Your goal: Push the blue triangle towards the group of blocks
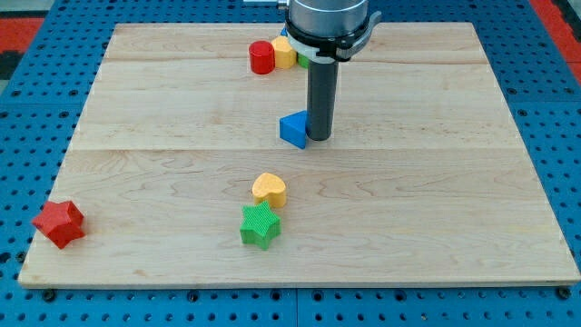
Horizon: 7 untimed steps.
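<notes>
Resting on a pale wooden board (436,227), a dark upright rod ends in my tip (320,138), which touches the right side of the blue triangle (293,130) just above the board's middle. The rod carries no pincer, so nothing is gripped. Near the view's top, left of the rod's housing, a red cylinder (261,57) and a yellow block (283,53) sit touching; a green block (303,59) peeks out beside them, shape unclear. Below the triangle, a yellow heart (269,189) touches a green star (260,225). A red star (59,222) lies at the lower left corner.
</notes>
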Available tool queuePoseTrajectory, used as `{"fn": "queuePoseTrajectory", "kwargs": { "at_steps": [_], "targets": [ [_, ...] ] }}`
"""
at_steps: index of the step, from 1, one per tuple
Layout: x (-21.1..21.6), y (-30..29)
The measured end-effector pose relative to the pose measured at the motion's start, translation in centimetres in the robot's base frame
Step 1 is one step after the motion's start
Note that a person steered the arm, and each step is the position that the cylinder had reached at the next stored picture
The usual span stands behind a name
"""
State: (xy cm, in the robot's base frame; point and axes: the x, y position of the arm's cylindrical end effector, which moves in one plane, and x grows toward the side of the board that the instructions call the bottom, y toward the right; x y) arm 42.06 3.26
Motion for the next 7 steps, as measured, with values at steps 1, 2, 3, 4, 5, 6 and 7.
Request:
{"fn": "queuePoseTrajectory", "kwargs": {
  "at_steps": [1,2,3,4,5,6,7],
  "targets": [
    [0.0,0.0],
    [1.2,2.1],
    [1.9,1.9],
    [1.3,-1.8],
    [1.3,-4.7],
    [0.4,-6.9],
    [-3.7,-5.1]
  ]
}}
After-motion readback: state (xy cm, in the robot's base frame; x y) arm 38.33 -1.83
